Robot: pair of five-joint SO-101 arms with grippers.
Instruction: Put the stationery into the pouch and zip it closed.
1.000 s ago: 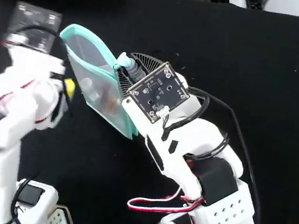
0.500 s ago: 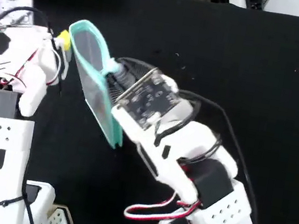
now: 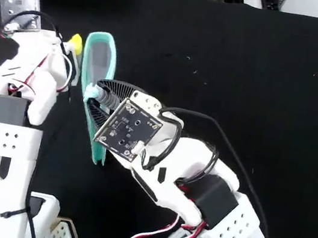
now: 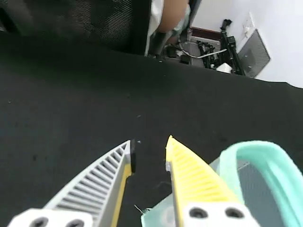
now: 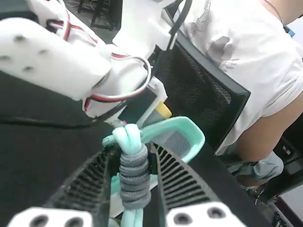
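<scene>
- The pouch (image 3: 99, 60), teal-rimmed with a mesh side, stands on edge above the black counter (image 3: 245, 78), so the high view sees it narrow, its rounded end towards the far side. I cannot tell whether its lower edge touches the counter.
- The right hand (image 3: 97, 94) grips the pouch at its long edge. In the right wrist view this hand (image 5: 132, 152) has its two black ribbed fingers pressed tight on a grey-wrapped teal cord (image 5: 133, 176) at that edge, with the pouch's rim (image 5: 176, 131) curving off beyond.
- The left hand (image 3: 73, 48) is just beside the pouch's rounded end, on the side away from the right arm.
- In the left wrist view the left hand (image 4: 149, 149) is parted a little, a narrow gap between the yellow finger (image 4: 191, 182) and the grey finger (image 4: 106, 182), and it holds nothing.
- The pouch's rim (image 4: 255, 158) lies right next to the yellow finger, outside the gap.
</scene>
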